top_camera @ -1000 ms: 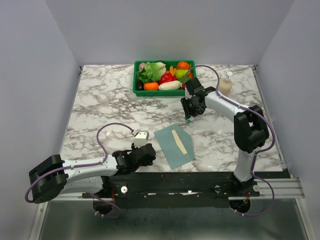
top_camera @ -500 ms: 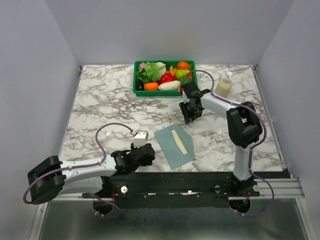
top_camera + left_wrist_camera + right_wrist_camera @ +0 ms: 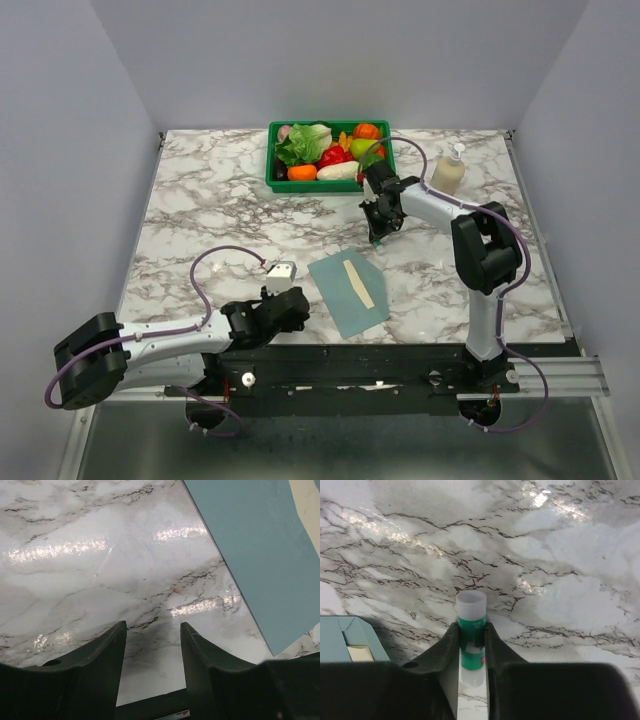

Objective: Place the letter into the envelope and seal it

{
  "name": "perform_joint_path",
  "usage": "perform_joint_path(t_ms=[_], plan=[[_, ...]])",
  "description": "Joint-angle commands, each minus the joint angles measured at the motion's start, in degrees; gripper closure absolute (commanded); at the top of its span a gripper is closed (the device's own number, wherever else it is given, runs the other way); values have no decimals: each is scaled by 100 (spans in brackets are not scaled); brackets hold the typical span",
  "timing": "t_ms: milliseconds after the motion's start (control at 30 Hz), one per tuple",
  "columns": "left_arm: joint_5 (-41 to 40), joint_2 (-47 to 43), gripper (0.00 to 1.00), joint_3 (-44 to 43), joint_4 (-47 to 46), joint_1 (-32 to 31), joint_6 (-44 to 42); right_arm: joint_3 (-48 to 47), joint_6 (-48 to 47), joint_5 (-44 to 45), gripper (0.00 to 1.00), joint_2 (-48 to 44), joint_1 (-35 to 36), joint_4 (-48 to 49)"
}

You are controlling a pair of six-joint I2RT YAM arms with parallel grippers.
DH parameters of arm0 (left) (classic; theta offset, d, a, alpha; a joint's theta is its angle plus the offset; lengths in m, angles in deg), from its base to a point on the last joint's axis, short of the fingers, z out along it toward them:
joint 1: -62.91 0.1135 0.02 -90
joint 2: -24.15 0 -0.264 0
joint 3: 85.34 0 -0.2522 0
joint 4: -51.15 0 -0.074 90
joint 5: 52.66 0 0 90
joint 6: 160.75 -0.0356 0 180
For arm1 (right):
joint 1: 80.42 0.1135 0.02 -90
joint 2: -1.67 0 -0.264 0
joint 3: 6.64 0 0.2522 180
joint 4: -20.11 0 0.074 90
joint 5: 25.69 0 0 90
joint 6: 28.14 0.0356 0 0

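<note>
The teal envelope [image 3: 345, 295] lies flat near the table's front edge, with a cream strip of the letter [image 3: 358, 283] showing along its open side. Its corner also shows in the right wrist view [image 3: 342, 637] with the letter [image 3: 360, 653] inside. My right gripper [image 3: 376, 237] is behind the envelope, lowered to the table. It [image 3: 471, 627] is shut on a green glue stick [image 3: 471, 606] with a white cap. My left gripper [image 3: 152, 627] hovers open over bare marble, left of the envelope [image 3: 260, 565], nothing between its fingers.
A green basket [image 3: 271, 156] of toy vegetables stands at the back middle. A soap pump bottle [image 3: 450, 171] stands right of it. The left arm [image 3: 180, 340] lies along the front edge.
The right gripper moved down and its jaws closed onto the glue stick. The left arm and the envelope have stayed put.
</note>
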Motion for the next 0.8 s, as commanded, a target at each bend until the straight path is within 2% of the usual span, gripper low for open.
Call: perform_joint_path(t_ms=[0, 133, 267, 333, 367, 433, 467, 500, 533, 567, 600, 700, 767], plan=[[-240, -156, 44, 55, 139, 18, 26, 38, 22, -331, 99, 228, 35, 8], [-266, -279, 44, -94, 323, 18, 0, 283, 268, -700, 99, -289, 35, 253], [-485, -542, 43, -515, 762, 18, -167, 494, 655, -814, 99, -1220, 35, 526], [-600, -761, 39, -867, 1008, 18, -255, 774, 927, -1016, 99, -1827, 35, 824], [-609, -850, 34, -964, 975, 26, -360, 959, 1032, -1591, 99, -2029, 35, 1008], [-364, -1191, 26, -1157, 442, 26, -869, 1415, 1497, -2454, 99, -2627, 35, 2052], [-241, -1315, 20, -1184, 160, 26, -1018, 2001, 1743, -3250, 99, -2803, 53, 2508], [47, -1429, 16, -1228, -121, 26, -1307, 2259, 2311, -3545, 99, -2979, 44, 3435], [181, -1639, 14, -1246, -620, 26, -1388, 2549, 2586, -3775, 99, -3267, 44, 3923], [304, -1720, 6, -1263, -843, 26, -1493, 2952, 2833, -4012, 99, -3427, 53, 4311], [375, -1782, 4, -1342, -1010, 26, -1564, 3156, 3261, -4040, 99, -3568, 53, 4950], [454, -1835, 3, -1543, -1214, 26, -1731, 3500, 3721, -4181, 99, -3999, 70, 5578], [481, -1721, 3, -1658, -1197, 26, -1828, 3501, 3802, -4277, 99, -4210, 97, 5615]])
